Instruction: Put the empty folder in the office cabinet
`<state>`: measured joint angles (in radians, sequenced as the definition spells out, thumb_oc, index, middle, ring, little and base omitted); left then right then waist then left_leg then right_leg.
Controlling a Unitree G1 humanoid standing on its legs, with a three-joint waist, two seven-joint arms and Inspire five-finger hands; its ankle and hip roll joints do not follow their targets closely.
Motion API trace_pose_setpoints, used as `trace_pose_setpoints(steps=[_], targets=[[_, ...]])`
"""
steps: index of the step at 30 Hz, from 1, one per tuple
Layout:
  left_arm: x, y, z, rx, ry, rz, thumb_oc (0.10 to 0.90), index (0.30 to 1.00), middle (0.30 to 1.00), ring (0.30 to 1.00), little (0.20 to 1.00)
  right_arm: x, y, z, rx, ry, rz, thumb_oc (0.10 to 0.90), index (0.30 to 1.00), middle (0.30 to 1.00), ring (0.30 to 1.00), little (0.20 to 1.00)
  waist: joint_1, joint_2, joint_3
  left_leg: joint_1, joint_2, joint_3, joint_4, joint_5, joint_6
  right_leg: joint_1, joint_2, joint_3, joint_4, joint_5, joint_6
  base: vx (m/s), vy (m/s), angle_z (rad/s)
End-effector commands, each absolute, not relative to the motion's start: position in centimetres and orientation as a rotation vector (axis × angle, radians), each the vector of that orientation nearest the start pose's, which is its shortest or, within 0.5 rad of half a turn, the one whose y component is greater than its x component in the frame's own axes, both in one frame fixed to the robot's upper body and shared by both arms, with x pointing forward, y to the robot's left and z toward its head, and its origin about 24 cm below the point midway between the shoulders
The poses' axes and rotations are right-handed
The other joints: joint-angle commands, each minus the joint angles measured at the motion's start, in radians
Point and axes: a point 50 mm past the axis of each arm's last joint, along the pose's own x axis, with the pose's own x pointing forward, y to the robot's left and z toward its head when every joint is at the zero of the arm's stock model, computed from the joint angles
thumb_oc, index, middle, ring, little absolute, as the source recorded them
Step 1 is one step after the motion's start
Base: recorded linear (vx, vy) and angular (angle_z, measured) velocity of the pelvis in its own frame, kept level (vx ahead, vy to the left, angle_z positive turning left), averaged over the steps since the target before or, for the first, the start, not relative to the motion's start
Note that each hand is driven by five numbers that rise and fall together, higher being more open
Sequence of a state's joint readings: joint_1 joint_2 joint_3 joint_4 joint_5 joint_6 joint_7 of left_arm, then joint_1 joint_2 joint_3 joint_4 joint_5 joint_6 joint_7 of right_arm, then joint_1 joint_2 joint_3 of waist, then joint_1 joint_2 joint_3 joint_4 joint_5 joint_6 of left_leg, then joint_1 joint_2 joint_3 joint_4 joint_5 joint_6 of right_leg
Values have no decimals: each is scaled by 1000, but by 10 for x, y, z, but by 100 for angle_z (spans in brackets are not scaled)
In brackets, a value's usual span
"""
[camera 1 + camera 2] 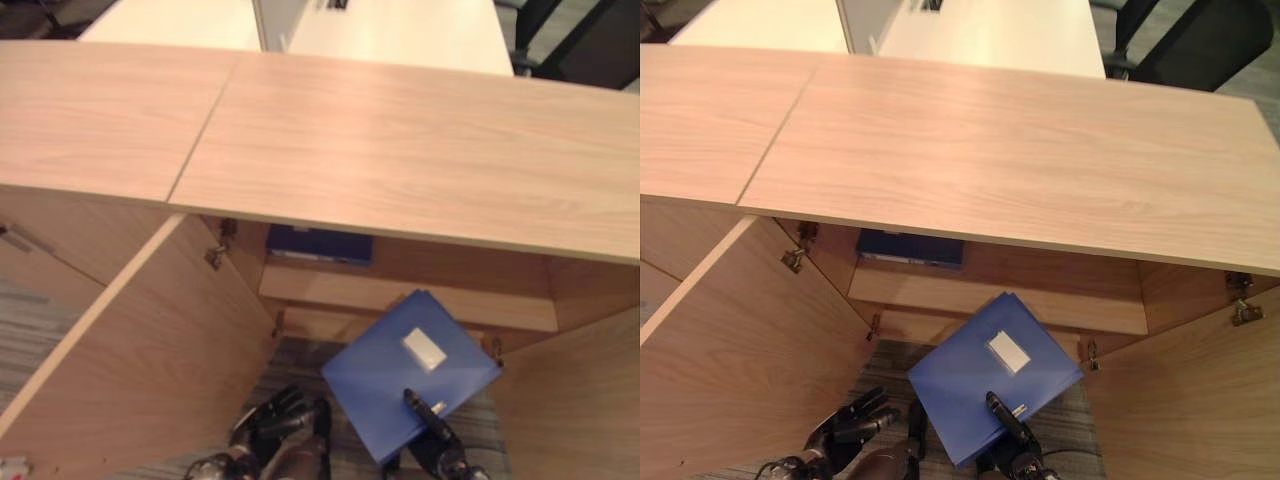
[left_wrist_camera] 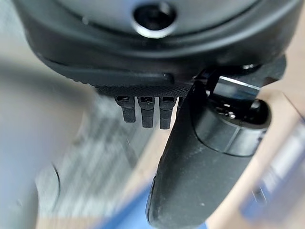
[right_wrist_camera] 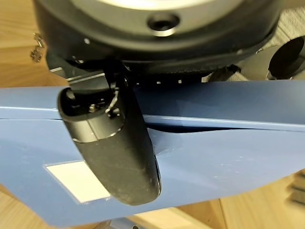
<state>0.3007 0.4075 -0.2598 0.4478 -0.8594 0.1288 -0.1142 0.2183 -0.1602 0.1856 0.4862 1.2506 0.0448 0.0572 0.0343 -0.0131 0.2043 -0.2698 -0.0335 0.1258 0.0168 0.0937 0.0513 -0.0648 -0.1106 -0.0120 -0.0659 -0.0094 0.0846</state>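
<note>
Blue and flat, the folder [image 1: 405, 385] sits pinched in my right hand [image 1: 1012, 440], thumb pressed on its upper face and fingers beneath, held tilted in front of the open cabinet [image 1: 400, 290] just below the shelf [image 1: 1000, 295]. A white label [image 1: 423, 349] is stuck on its cover (nothing legible on it). My left hand [image 1: 275, 422] hangs empty nearby with fingers loosely extended. Deeper inside, another dark blue folder [image 1: 320, 243] lies on the shelf. Both wooden doors [image 1: 130, 370] stand swung open either side, over striped grey carpet [image 1: 25, 330].
</note>
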Motion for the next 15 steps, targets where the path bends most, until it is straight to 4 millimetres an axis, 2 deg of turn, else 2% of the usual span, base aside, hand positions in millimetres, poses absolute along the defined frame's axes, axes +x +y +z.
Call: trace_pose_setpoints(steps=[1,2,3,4,5,6,7,8,9,11,12,13,14,15], targets=[[89,213,-137,-597,980,280,800,900,900,900,900,206,-152,-55,1157,367,-114,400,300,300,300,300,4,-20,-21,-114,16,-58,79,-71,-23,59,6,-31,88,-139,27,36,143,-15],[90,213,-137,-598,976,280,800,900,900,900,900,207,-152,-54,1156,365,-112,400,300,300,300,300,5,-13,-20,-125,25,-54,77,-50,-19,46,15,-31,89,-125,24,79,201,-27],[77,217,-152,-576,1062,403,800,900,900,900,900,219,-147,-45,1178,318,-94,400,300,300,300,300,11,-11,-9,-121,18,-48,76,-63,-7,13,0,-38,140,-120,32,-9,99,-24],[77,217,-152,-576,1062,403,800,900,900,900,900,219,-147,-45,1178,318,-94,400,300,300,300,300,11,-11,-8,-121,18,-48,76,-64,-7,13,0,-38,141,-121,32,178,222,-26],[52,226,-164,-502,1181,488,800,900,900,900,900,226,-143,-38,1187,283,-69,400,300,300,300,300,12,-12,4,-91,-1,-49,77,-103,3,-12,-28,-52,227,-131,45,151,176,-11],[41,231,-167,-465,1233,509,800,900,900,900,900,227,-142,-36,1188,275,-52,400,300,300,300,300,11,-9,10,-77,-6,-48,73,-110,10,-38,-34,-58,284,-116,47,152,177,-11],[42,231,-167,-465,1232,509,800,900,900,900,900,227,-142,-36,1188,275,-51,400,300,300,300,300,10,-10,11,-76,-7,-47,73,-111,10,-38,-35,-58,285,-118,47,27,183,-4],[16,241,-169,-383,1350,544,800,900,900,900,900,231,-137,-31,1192,261,-15,400,300,300,300,300,7,2,33,-52,-8,-32,66,-121,22,-110,-66,-96,425,-52,41,1,131,1],[16,241,-169,-383,1349,544,800,900,900,900,900,231,-137,-31,1192,261,-15,400,300,300,300,300,7,2,33,-53,-8,-32,66,-121,23,-112,-67,-95,426,-52,41,-7,192,-9],[5,248,-169,-330,1401,553,800,900,900,900,900,233,-127,-26,1204,254,28,400,300,300,300,300,14,11,62,-14,11,-8,56,-131,25,-180,-113,-175,531,-10,31,25,101,-22],[0,249,-169,-318,1417,552,800,900,900,900,900,233,-124,-23,1208,251,43,400,300,300,300,300,14,14,76,1,21,0,53,-132,23,-198,-123,-207,533,-16,26,54,7,-48],[2,246,-169,-303,1425,533,800,900,900,900,900,237,-120,-15,1235,220,68,400,300,300,300,300,12,21,110,16,38,11,58,-135,10,-220,-119,-257,437,-39,22,24,-58,-59],[7,243,-170,-302,1415,517,800,900,900,900,900,241,-119,-10,1246,201,76,400,300,300,300,300,9,22,129,20,41,13,64,-137,5,-237,-109,-269,376,-30,23,8,-69,-59],[7,243,-170,-303,1414,516,800,900,900,900,900,241,-119,-10,1245,200,76,400,300,300,300,300,9,24,130,20,42,13,65,-137,4,-234,-107,-270,373,-29,22,-31,-100,-34]])
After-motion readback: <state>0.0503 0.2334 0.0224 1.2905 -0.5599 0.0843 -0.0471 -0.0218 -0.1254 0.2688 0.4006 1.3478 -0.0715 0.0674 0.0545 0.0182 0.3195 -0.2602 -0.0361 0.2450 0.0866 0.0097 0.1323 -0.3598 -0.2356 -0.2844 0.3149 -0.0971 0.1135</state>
